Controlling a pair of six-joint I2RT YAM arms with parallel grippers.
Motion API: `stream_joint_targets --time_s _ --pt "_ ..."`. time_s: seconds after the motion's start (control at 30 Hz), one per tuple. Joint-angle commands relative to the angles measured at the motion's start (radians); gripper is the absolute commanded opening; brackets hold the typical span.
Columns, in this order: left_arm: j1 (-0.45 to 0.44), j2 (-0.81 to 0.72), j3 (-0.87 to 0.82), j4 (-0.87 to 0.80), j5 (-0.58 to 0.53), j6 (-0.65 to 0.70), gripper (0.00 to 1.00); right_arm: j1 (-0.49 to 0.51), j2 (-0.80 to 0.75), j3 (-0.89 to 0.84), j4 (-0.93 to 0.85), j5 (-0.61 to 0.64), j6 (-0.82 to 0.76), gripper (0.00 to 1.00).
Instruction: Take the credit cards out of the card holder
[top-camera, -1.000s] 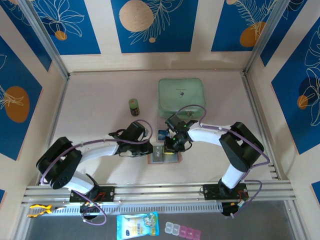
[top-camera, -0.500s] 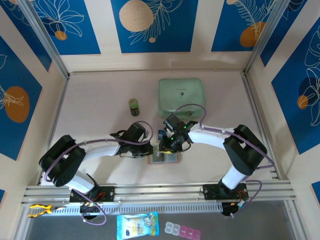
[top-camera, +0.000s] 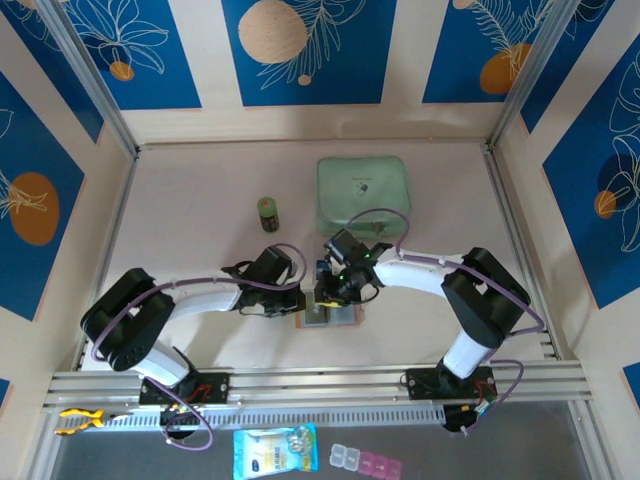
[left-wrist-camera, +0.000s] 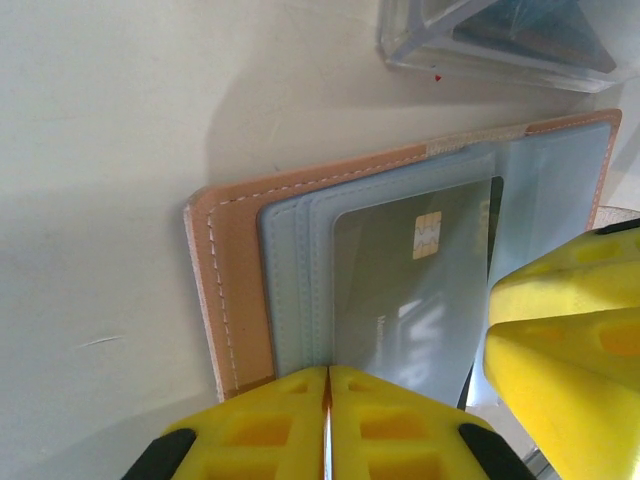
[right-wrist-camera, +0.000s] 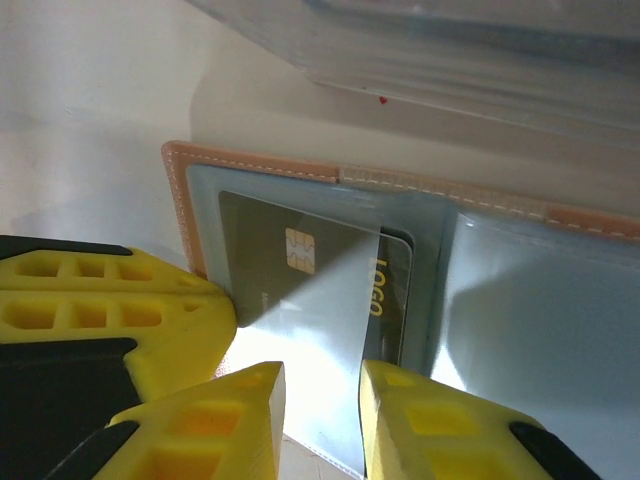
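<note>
A flat tan leather card holder (top-camera: 340, 318) lies open on the pale table (left-wrist-camera: 100, 150), just below the middle of the top view, between the two arms. Inside its clear grey pockets is a grey-green plastic chip card (right-wrist-camera: 265, 265) with a gold chip. Behind it, a darker card (right-wrist-camera: 385, 290) peeks out, with "LOGO" in gold letters. There are faint letters on the chip card too, but they are too blurry to read.

The left gripper (left-wrist-camera: 328, 420) has its yellow fingers squeezed tight together at the left edge of the card holder. The right gripper (right-wrist-camera: 322, 420) has let go. Its fingers stand apart with the pocket's edge in the gap, maybe just touching it.

A clear plastic box (right-wrist-camera: 480, 50) sits along the top of the right wrist view. A mint-green zip case (top-camera: 362, 193) rests above the middle of the top view.
</note>
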Motion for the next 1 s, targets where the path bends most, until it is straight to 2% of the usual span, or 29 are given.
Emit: stream_joint_targets --time_s 0.0,0.47,0.57,0.7,0.97 --pt "0.005 0.014 -0.021 -0.013 0.009 -0.002 0.09 0.009 0.023 0.002 0.000 -0.026 0.012 0.27" --pt "0.005 0.013 -0.019 -0.016 0.012 -0.002 0.09 0.016 0.040 0.010 0.006 -0.040 -0.002 0.19" --pt "0.005 0.014 -0.018 -0.018 0.009 -0.002 0.09 0.019 0.052 0.019 -0.006 -0.036 -0.008 0.19" --pt "0.004 0.011 -0.016 -0.024 0.007 -0.003 0.11 0.031 0.058 0.044 -0.076 0.033 -0.026 0.26" --pt "0.005 0.013 -0.018 -0.029 0.005 -0.002 0.14 0.035 0.044 0.063 -0.160 0.121 -0.062 0.26"
